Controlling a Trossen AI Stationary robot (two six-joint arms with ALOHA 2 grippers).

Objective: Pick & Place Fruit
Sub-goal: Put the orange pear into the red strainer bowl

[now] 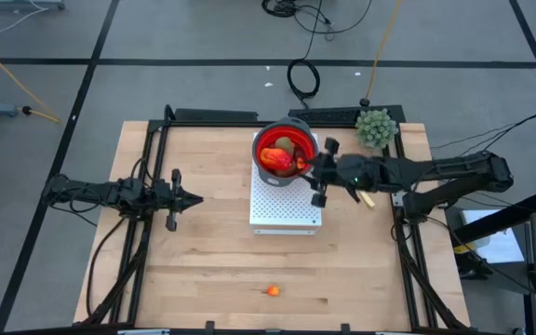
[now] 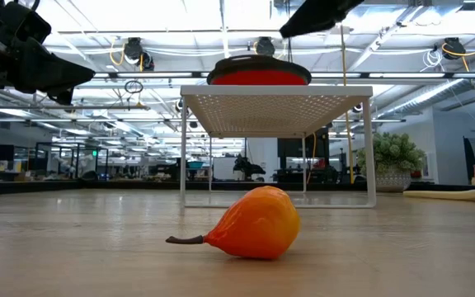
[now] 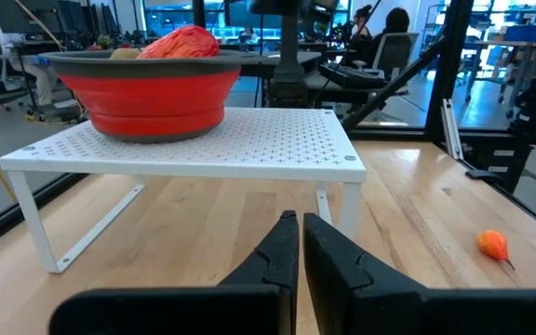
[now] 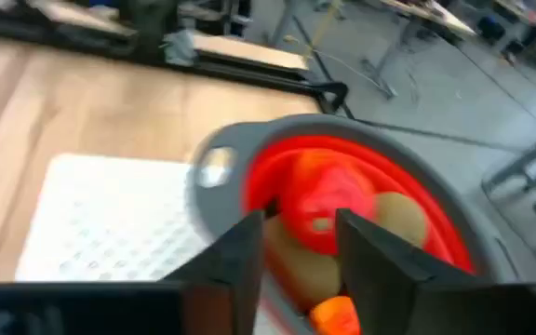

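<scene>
The table (image 1: pixel 203 242) carries a white perforated rack (image 1: pixel 287 209) that raises the red bowl (image 1: pixel 285 149), where most fruit (image 1: pixel 280 160) is piled. The right gripper (image 4: pixel 298 251) hovers over it, jaws partly open and empty, now closing. The left gripper (image 3: pixel 300 244) waits aside, jaws pressed together. One orange pear (image 2: pixel 254 223) lies near the table's front edge.

Closed left hand (image 3: pixel 301 244) before white perforated rack (image 3: pixel 249 149) bearing red bowl (image 3: pixel 152 98); orange fruit (image 3: pixel 493 245) aside.
</scene>
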